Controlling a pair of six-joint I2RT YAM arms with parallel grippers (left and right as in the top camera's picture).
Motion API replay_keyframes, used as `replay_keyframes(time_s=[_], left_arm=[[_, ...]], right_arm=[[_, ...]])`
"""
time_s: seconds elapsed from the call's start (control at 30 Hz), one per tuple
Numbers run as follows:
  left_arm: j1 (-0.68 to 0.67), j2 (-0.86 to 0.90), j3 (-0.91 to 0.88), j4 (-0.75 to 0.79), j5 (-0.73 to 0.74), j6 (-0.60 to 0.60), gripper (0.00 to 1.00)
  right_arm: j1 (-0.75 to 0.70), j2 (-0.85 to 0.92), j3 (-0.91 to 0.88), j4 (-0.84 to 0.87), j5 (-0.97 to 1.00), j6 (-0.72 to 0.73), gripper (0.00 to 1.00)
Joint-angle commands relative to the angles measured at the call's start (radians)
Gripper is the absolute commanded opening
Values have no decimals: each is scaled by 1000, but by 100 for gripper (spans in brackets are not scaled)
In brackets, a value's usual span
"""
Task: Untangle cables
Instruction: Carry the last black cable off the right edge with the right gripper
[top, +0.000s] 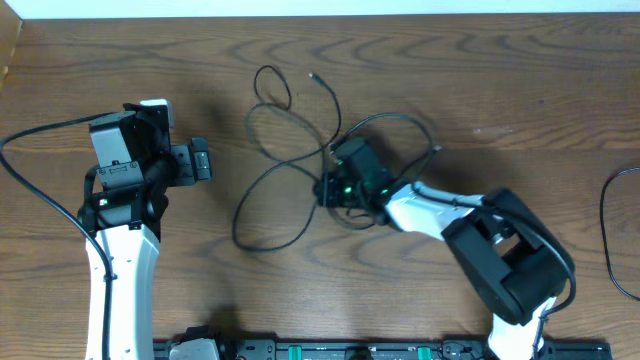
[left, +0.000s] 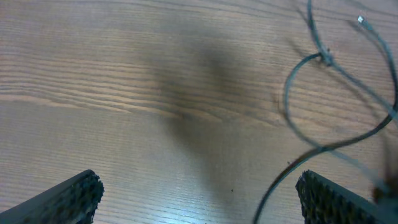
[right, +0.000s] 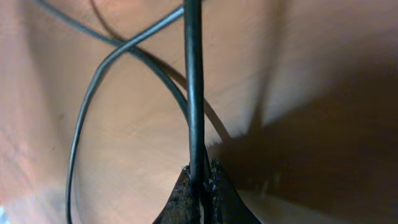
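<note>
Thin black cables (top: 285, 160) lie looped and crossed on the wooden table near its middle, with a small plug end (top: 313, 76) at the back. My right gripper (top: 330, 188) is down among the loops and is shut on one black cable (right: 195, 93), which runs straight up from its fingertips (right: 200, 177) in the right wrist view. Another strand (right: 93, 93) curves across behind it. My left gripper (top: 200, 160) is open and empty, left of the bundle; in its wrist view cable loops (left: 323, 93) lie ahead to the right of its fingers (left: 199, 199).
A thicker black arm cable (top: 40, 190) arcs at the far left, and another (top: 610, 230) at the right edge. A black rail (top: 330, 350) runs along the table's front edge. The wooden table (top: 480, 80) stretches to the back.
</note>
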Motion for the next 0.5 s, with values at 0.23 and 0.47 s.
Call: replay_keyframes(time_s=[0.23, 0.47], left_arm=[[5, 6, 21, 1, -9, -10, 100], [5, 6, 21, 1, -9, -10, 99]], right_arm=[[-220, -268, -18, -26, 151, -182, 1], [-377, -458, -18, -60, 290, -282, 1]])
